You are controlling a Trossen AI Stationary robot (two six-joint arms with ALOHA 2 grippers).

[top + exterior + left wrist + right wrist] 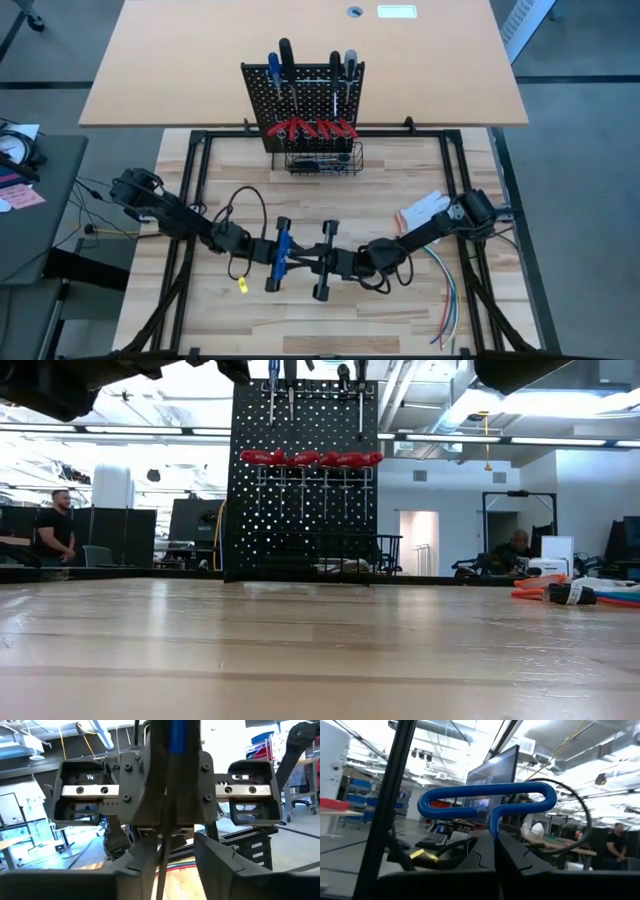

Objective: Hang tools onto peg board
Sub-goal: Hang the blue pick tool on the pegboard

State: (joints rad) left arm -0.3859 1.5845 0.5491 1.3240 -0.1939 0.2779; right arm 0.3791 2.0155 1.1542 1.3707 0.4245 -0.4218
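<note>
Mid-tabletop [400, 320], well clear of the peg board [303, 95] at its far edge, the right tool [322, 262] pinches a blue-handled hex key [487, 802], the left tool [281, 256] spread around it.

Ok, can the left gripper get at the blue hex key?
Probably yes: the right gripper is shut on the shaft of the blue hex key, leaving its handle free, and the left gripper sits right at it, nothing between.

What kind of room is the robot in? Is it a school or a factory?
Probably a robotics lab or workshop, not a school. An upright black perforated peg board holds red-handled tools, shelves and equipment fill the room behind, and a person sits at a desk nearby.
</note>
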